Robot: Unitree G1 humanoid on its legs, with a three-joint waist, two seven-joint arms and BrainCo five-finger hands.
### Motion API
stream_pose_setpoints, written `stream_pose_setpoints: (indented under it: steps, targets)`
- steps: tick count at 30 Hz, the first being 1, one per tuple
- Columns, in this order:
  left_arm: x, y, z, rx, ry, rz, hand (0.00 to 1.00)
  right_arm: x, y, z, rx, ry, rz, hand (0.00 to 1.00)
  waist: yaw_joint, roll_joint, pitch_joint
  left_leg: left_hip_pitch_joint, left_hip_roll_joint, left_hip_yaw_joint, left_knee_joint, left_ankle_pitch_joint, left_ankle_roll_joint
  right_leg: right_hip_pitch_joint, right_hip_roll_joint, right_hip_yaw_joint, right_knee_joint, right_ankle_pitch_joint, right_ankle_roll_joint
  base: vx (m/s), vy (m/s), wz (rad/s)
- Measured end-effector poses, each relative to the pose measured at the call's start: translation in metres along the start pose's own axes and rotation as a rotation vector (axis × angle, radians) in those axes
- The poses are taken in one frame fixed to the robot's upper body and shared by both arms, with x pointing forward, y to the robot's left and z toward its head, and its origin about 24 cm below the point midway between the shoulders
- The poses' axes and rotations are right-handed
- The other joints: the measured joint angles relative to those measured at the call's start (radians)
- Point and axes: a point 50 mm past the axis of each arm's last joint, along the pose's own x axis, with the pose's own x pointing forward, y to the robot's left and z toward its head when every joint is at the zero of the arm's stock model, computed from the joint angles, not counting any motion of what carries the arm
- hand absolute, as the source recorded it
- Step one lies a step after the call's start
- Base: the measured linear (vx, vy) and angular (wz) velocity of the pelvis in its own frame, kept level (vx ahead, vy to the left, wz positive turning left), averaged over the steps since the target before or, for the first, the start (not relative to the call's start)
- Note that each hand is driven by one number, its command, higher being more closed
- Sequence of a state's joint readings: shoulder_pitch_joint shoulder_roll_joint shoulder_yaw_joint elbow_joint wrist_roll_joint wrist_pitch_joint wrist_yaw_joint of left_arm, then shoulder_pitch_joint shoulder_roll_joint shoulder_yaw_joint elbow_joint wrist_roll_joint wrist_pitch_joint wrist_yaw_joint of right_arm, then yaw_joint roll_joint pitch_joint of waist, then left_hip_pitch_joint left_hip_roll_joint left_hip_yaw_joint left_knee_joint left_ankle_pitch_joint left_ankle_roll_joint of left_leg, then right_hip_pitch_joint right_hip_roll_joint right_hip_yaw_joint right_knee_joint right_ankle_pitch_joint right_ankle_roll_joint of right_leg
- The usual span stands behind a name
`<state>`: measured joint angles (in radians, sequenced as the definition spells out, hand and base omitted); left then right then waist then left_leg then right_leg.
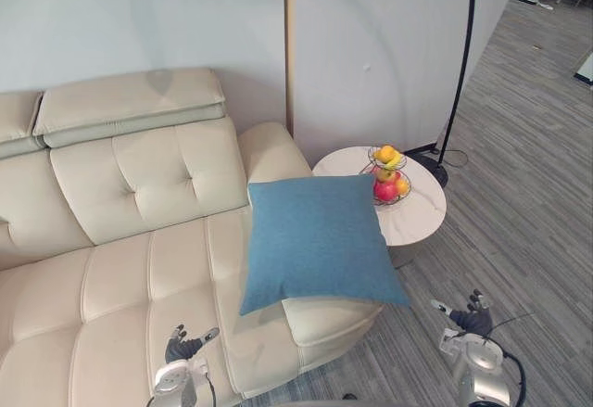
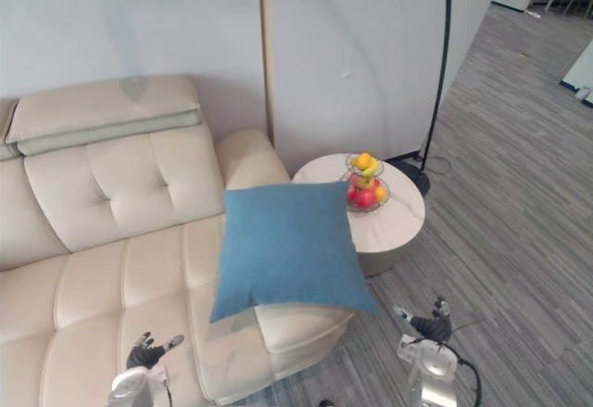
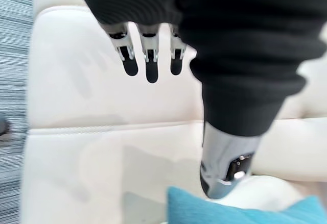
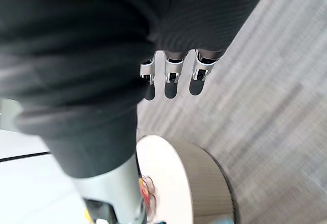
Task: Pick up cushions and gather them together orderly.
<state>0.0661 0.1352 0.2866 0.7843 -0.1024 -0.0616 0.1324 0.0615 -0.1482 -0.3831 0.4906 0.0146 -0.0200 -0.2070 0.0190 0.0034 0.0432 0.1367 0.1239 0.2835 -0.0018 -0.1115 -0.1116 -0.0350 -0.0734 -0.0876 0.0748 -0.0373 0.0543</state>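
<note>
1. Blue cushion [image 1: 315, 240] rests on the right end of the cream sofa [image 1: 139, 231], across seat and armrest, well apart from both hands.
2. Just right of it stands a round white side table [image 1: 419, 222].
3. On the table's far side sits a two-tier wire basket [image 1: 390, 202] with yellow and orange fruit in the upper tier and red apples in the lower.
4. Left hand [image 1: 188, 344] hovers over the sofa's near seat edge — fingers straight, holding nothing.
5. Right hand [image 1: 473, 320] hangs above the grey floor [image 1: 528, 240] — fingers spread and relaxed, grasping nothing.

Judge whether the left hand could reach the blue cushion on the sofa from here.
Probably yes: the left hand hovers open over the sofa seat, and nothing lies between it and the blue cushion.
</note>
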Motion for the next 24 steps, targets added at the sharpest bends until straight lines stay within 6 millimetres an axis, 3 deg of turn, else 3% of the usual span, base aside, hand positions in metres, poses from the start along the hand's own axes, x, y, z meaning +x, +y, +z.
stream_pose_setpoints:
  steps: [4, 7, 10, 13, 17, 20, 21, 24]
  targets:
    - [0.002, 0.003, 0.015, -0.005, -0.06, 0.0, 0.0, 0.004, -0.005, 0.007, -0.045, -0.03, 0.001, 0.0, -0.009, 0.005, -0.003, -0.021, -0.01, -0.038, -0.014, 0.0, 0.001, -0.01, 0.006, 0.01, -0.033, 0.021, -0.001, -0.02, -0.008, -0.02]
    - [0.003, -0.004, 0.025, 0.02, -0.093, -0.034, 0.0, 0.007, 0.004, 0.016, -0.08, -0.061, 0.045, 0.0, -0.014, 0.012, -0.007, -0.051, -0.012, -0.045, -0.012, 0.012, 0.007, -0.035, 0.007, 0.012, -0.035, 0.036, 0.002, 0.07, 0.005, 0.0]
    - [0.009, -0.019, 0.047, 0.028, -0.152, -0.063, 0.0, 0.013, 0.025, 0.036, -0.083, -0.12, 0.111, 0.0, -0.015, 0.016, 0.024, -0.07, -0.014, -0.046, -0.011, 0.021, 0.009, -0.058, 0.008, 0.014, -0.034, 0.048, -0.006, 0.08, 0.01, -0.02]
    - [0.011, -0.042, 0.078, 0.038, -0.243, -0.122, 0.0, 0.017, 0.059, 0.067, -0.086, -0.211, 0.206, 0.0, -0.015, 0.017, 0.048, -0.137, -0.016, -0.048, 0.011, 0.021, 0.01, -0.124, 0.005, 0.018, -0.02, 0.05, -0.01, 0.05, 0.006, 0.0]
    - [0.006, -0.09, 0.135, 0.067, -0.406, -0.249, 0.0, 0.015, 0.102, 0.115, -0.061, -0.335, 0.318, 0.0, -0.005, 0.012, 0.121, -0.264, -0.011, -0.071, 0.122, 0.021, 0.01, -0.222, -0.007, 0.042, 0.049, 0.051, -0.013, -0.01, -0.005, 0.15]
    - [0.0, -0.113, 0.164, 0.07, -0.486, -0.304, 0.0, 0.009, 0.123, 0.143, -0.045, -0.413, 0.369, 0.0, 0.001, 0.009, 0.164, -0.332, -0.005, -0.073, 0.2, 0.019, 0.012, -0.28, -0.012, 0.058, 0.112, 0.05, -0.014, -0.05, -0.008, 0.06]
    - [-0.003, -0.124, 0.179, 0.059, -0.513, -0.318, 1.0, 0.006, 0.131, 0.155, -0.028, -0.441, 0.382, 1.0, 0.003, 0.009, 0.181, -0.37, 0.002, -0.073, 0.244, 0.012, 0.018, -0.312, -0.013, 0.063, 0.143, 0.05, -0.014, -0.07, -0.002, 0.03]
    - [-0.009, -0.139, 0.202, 0.065, -0.563, -0.353, 1.0, 0.001, 0.142, 0.172, -0.002, -0.478, 0.396, 1.0, 0.008, 0.009, 0.208, -0.438, 0.019, -0.074, 0.311, -0.008, 0.021, -0.371, -0.014, 0.065, 0.188, 0.041, -0.02, -0.09, -0.006, 0.01]
